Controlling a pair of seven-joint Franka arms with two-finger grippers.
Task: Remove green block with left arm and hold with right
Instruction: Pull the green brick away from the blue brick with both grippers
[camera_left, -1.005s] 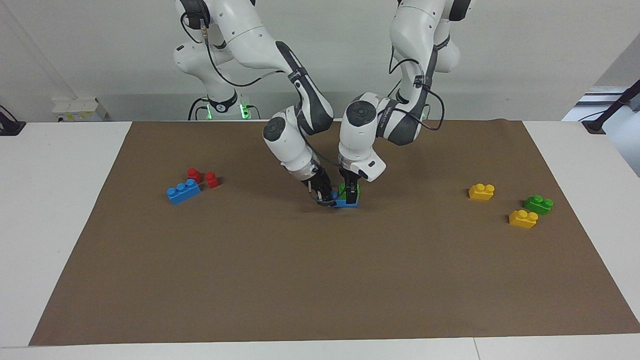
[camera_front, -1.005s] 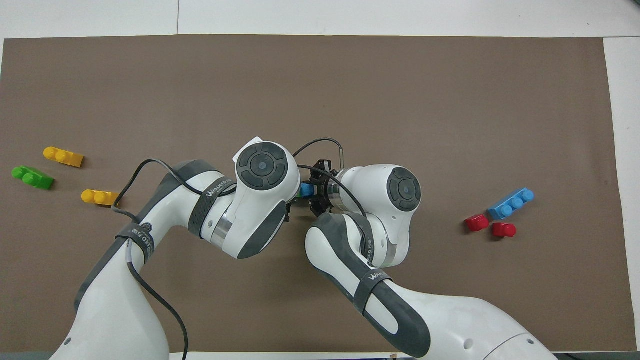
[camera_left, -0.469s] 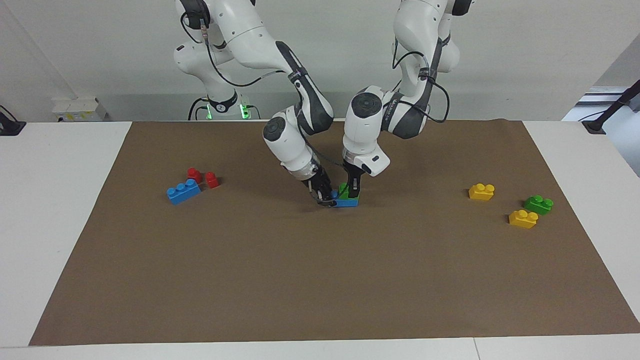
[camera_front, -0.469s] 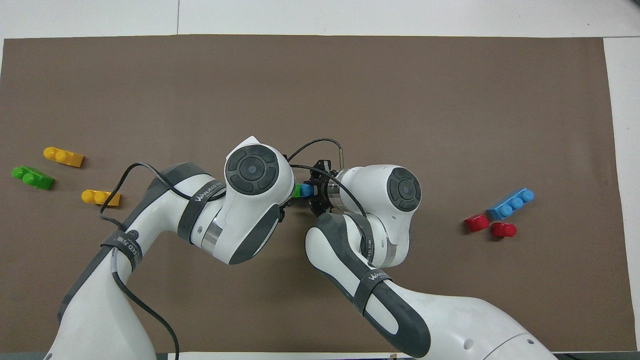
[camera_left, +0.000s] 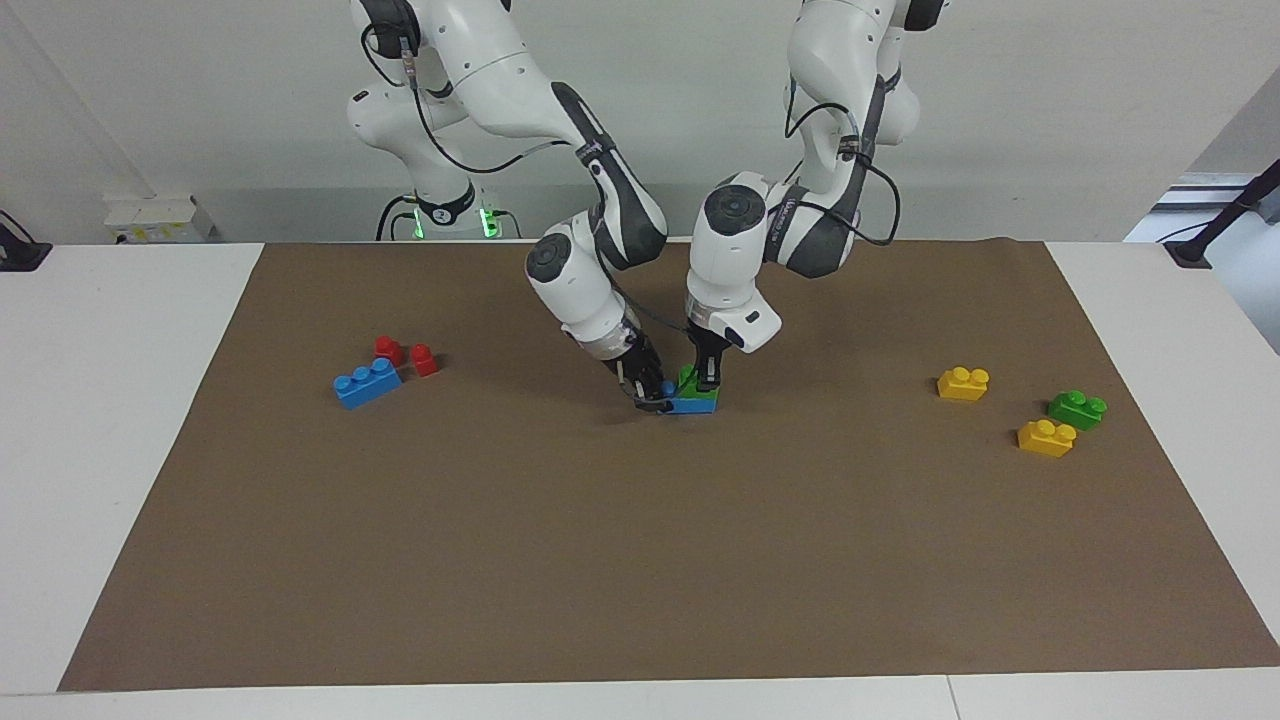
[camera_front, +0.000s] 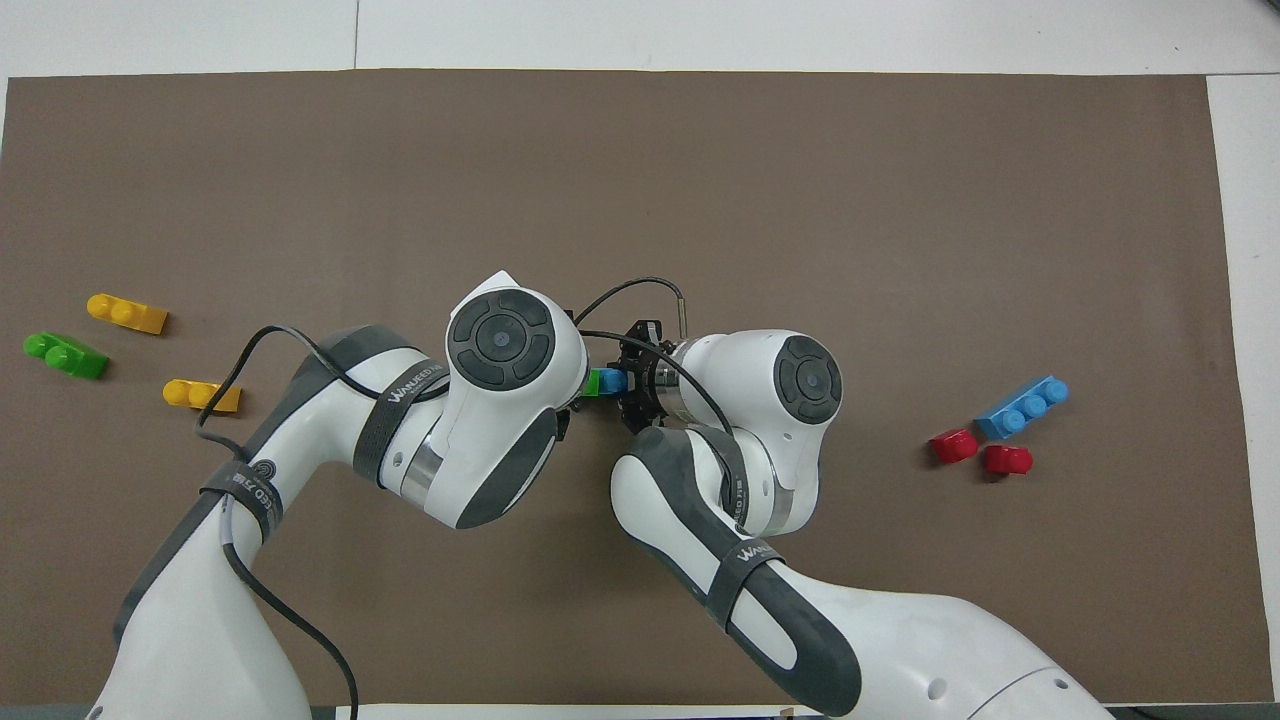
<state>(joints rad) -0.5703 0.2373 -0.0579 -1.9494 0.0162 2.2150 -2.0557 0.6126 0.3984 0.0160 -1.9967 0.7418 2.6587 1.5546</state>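
A blue brick (camera_left: 367, 383) lies on the brown mat (camera_left: 640, 560) toward the right arm's end of the table, with two small red bricks (camera_left: 405, 355) just beside it, nearer the robots.

At mid-mat the two arms meet over a small stack. The right gripper (camera_left: 650, 396) comes down at a slant and sits low at one end of a blue base brick (camera_left: 693, 405), its fingers clamped on that end as far as the facing view shows; in the overhead view the wrist covers most of the contact, so the grip is only probable. The green block (camera_left: 687, 380) sits on top of this base brick, at the end toward the left arm. The left gripper (camera_left: 706, 377) hangs nearly upright just over the green block, its black fingers down at the block's side. I cannot tell whether those fingers are apart or closed on the block. In the overhead view only a sliver of the green block (camera_front: 594, 382) and the base brick (camera_front: 612, 380) shows between the two wrists.

Toward the left arm's end of the table lie two yellow bricks (camera_left: 963, 384) (camera_left: 1046, 438) and a second green brick (camera_left: 1077, 409), which sits between the yellow ones and close to the mat's edge.
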